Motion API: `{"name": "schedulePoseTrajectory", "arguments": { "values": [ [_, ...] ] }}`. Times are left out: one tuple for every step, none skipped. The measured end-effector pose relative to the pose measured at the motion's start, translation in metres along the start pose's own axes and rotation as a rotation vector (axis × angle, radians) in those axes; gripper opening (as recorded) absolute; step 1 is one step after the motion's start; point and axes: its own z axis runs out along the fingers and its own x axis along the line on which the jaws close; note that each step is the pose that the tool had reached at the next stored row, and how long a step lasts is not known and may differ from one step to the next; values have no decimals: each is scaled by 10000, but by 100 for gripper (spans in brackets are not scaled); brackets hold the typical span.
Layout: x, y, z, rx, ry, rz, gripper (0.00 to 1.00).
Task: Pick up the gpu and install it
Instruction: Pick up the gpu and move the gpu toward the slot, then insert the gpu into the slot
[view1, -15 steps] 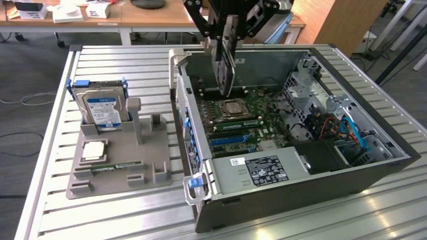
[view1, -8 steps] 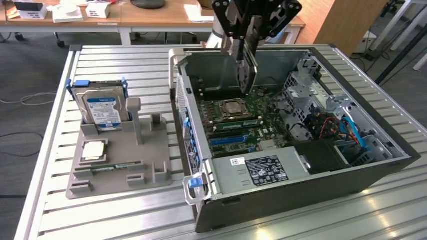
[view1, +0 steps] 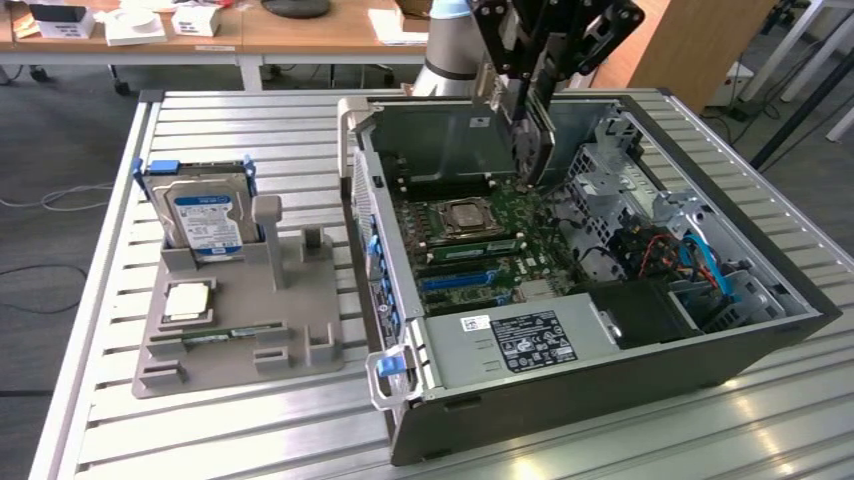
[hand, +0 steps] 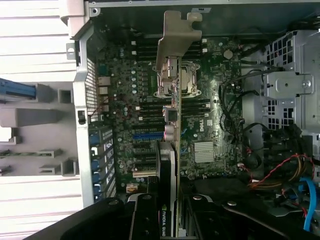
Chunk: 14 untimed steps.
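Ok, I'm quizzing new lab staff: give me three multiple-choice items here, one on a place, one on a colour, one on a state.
1. The gpu is: A over the open case; B beside it; C fully plugged in.
2. The hard drive's label: A red; B blue; C green.
3. The gripper is: A open, empty; B shut on the hard drive; C shut on the gpu.
Answers: A, it hangs above the motherboard; B, blue shows on it; C, it clamps the gpu.
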Motion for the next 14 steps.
{"name": "schedulePoseTrajectory", "arguments": {
  "values": [
    [-38, 3, 2, 0, -1, 1, 27],
    [-76, 5, 3, 0, 0, 1, 27],
    [-113, 8, 4, -1, 0, -1, 27],
    [-149, 11, 5, 0, 0, -1, 27],
    [-186, 14, 6, 0, 0, 0, 27],
    [-218, 16, 7, 1, 0, 0, 27],
    [-234, 17, 8, 1, 0, 0, 27],
    [-235, 16, 8, 0, 0, -1, 27],
    [-235, 16, 8, 0, 0, 0, 27],
    [-236, 17, 8, 0, 0, 0, 27],
    [-239, 17, 8, 0, 0, 0, 27],
    [-243, 18, 9, -1, -1, 0, 27],
    [-243, 18, 8, 1, 0, 0, 27],
    [-243, 18, 8, 0, 0, 1, 27]
  ]
}}
